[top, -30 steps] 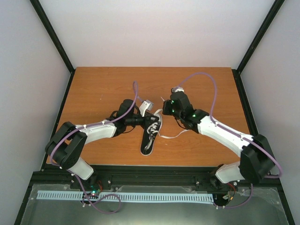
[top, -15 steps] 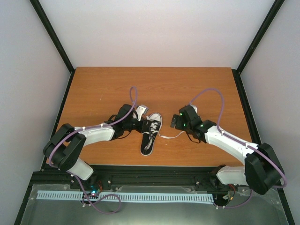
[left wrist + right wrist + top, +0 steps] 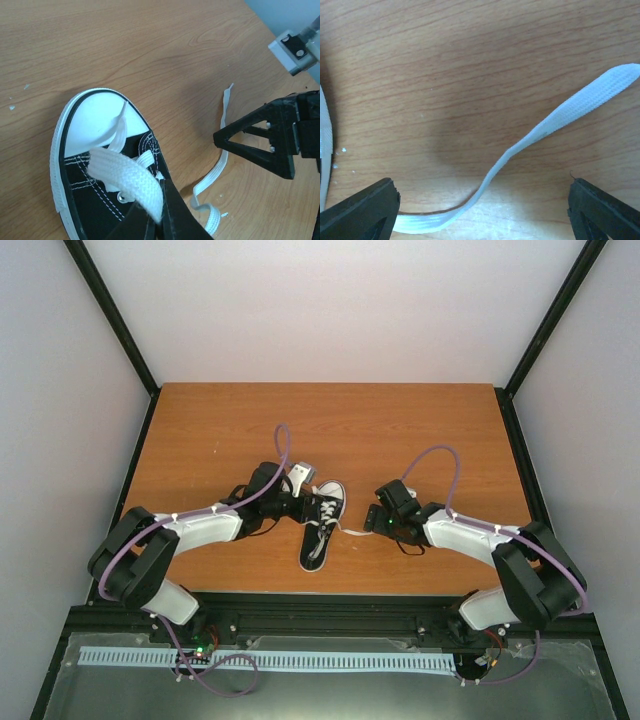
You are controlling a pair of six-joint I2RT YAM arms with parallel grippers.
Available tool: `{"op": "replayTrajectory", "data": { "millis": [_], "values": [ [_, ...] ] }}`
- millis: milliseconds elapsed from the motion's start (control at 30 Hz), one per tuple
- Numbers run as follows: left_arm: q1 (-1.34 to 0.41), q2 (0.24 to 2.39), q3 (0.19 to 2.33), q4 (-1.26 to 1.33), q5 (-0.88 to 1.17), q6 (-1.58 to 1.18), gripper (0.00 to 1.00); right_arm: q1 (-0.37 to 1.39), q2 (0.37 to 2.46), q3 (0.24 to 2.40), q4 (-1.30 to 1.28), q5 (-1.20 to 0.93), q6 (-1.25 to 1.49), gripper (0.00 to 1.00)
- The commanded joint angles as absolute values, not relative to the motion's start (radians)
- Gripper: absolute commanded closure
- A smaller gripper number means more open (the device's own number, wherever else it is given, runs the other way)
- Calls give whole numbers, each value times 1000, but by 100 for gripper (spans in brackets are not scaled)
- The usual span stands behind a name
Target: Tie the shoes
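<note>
- Overhead, the sneaker (image 3: 322, 525) lies on the bench (image 3: 220, 430) with its toe pointing away from the arm bases. It sits just right of the left end effector (image 3: 303, 502) and left of the right end effector (image 3: 372, 522).
- From up here the left end effector looks pressed against the shoe near the toe end, while the right one stands a little apart from it.
- The left wrist camera gives what the overhead can't: the left end effector is pinched closed on a flat white lace strand (image 3: 125, 175) lifted over the eyelets. The white toe cap (image 3: 95, 122) is just ahead of its tips.
- That same view catches a black finger (image 3: 260, 145) of the right end effector off to the right, and the loose lace end (image 3: 222, 150) runs past its tip on the wood.
- On the right wrist camera, the right end effector's jaws are spread wide, gripping nothing. The loose lace end lies on the bench between them, curving away to the upper right.
- The white sole edge (image 3: 324, 135) just peeks in at the left.
</note>
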State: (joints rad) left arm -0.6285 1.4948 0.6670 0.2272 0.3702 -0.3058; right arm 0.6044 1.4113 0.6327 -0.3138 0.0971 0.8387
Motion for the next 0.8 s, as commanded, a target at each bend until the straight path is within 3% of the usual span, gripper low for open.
{"op": "replayTrajectory", "data": {
  "millis": [0,67,367,767],
  "values": [
    [-627,1454,668,237,377,-278,96,601,1436,637,-295,129,902,12],
    [-627,1450,667,236,380,-277,97,601,1442,635,-280,125,894,16],
    [-627,1451,672,233,392,-272,98,609,1462,633,-213,100,847,55],
    [-627,1455,671,235,404,-269,99,615,1516,650,-229,107,810,97]
  ]
}}
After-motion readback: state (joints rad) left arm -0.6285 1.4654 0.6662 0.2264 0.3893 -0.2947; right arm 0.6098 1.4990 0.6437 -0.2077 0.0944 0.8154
